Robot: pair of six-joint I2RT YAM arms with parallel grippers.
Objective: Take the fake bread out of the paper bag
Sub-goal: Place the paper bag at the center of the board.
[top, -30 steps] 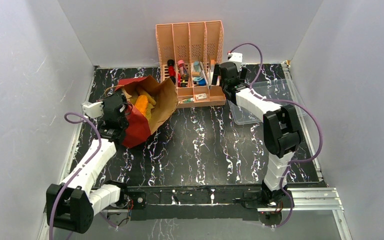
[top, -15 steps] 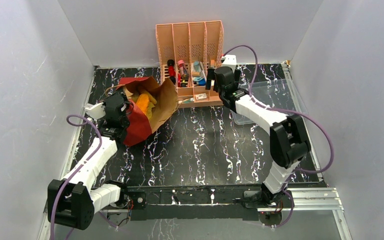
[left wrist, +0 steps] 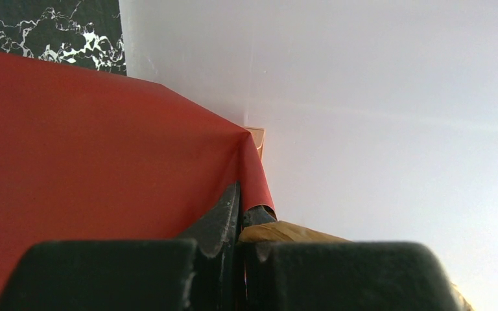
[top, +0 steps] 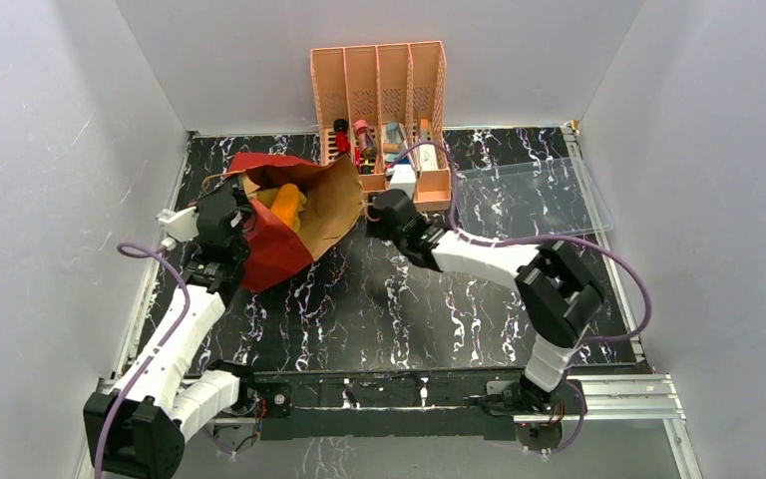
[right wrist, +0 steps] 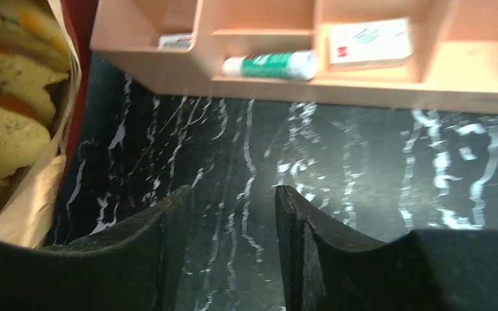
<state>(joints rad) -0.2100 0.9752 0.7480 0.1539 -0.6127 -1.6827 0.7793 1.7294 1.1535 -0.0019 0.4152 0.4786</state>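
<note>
— Nearest first: left gripper [left wrist: 240, 214]?
— Clenched on the red edge of the paper bag [top: 279, 254], with the paper pinched flat between the fingers. Best used as an anchor, holding the mouth open toward the right.

— And the right gripper [right wrist: 233, 201]?
— Part open and gripping nothing, with bare table [top: 409, 299] seen through the gap. Low, just outside the bag's brown lip, near what looks like a thin loop handle.

— Where to look for the fake bread [top: 284, 207]?
— Inside the bag, lying in the tilted mouth. Orange piece on top, yellow speckled pieces visible from the right wrist. None out on the table, by the look of it.

— How to make the reach well?
— Spread the fingers wider before entering. Come in level through the mouth, not over the brown flap, and steer clear of the handle. Close on one piece only, across its narrow side, then draw straight back out. Pressing down likely to crumple the soft paper.

— Anything beyond?
— Pink organizer [top: 379, 75] just behind the bag, holding small bottles and boxes: not to be touched. Clear tray [top: 529, 190] farther right, perhaps a fair spot for setting bread down.
</note>
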